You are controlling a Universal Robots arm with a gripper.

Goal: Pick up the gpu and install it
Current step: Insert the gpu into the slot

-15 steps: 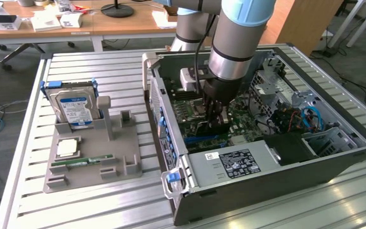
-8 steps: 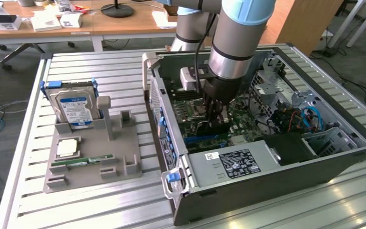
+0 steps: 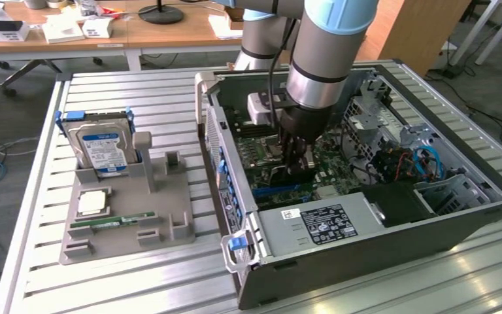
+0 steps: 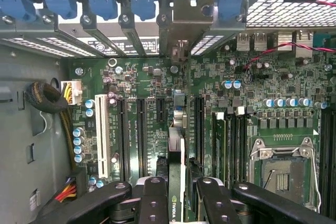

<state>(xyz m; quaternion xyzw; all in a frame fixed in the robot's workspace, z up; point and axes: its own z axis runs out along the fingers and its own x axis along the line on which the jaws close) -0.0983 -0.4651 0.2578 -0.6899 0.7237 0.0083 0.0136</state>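
Observation:
The gpu [image 4: 177, 150] stands edge-on between my fingers, a thin card with a logo on its near edge. Its metal bracket [image 4: 191, 17] reaches the slot openings at the case's rear wall. My gripper [image 4: 181, 182] is shut on it, one black finger [image 4: 152, 198] on each side. The card hangs directly over the long black expansion slots of the green motherboard [image 4: 142, 77]. In the exterior view the gripper [image 3: 297, 160] is deep inside the open computer case [image 3: 486, 196], with the black gpu [image 3: 287, 175] below it, close to the board.
A grey parts holder [image 3: 129, 229] on the exterior view's left carries a silver hard drive [image 3: 100, 147], a memory stick [image 3: 112, 223] and a small chip [image 3: 92, 201]. Inside the case are the power supply [image 3: 321, 226], the CPU socket [image 4: 281, 174], memory sticks [image 4: 220, 140] and cable bundles [image 4: 47, 98].

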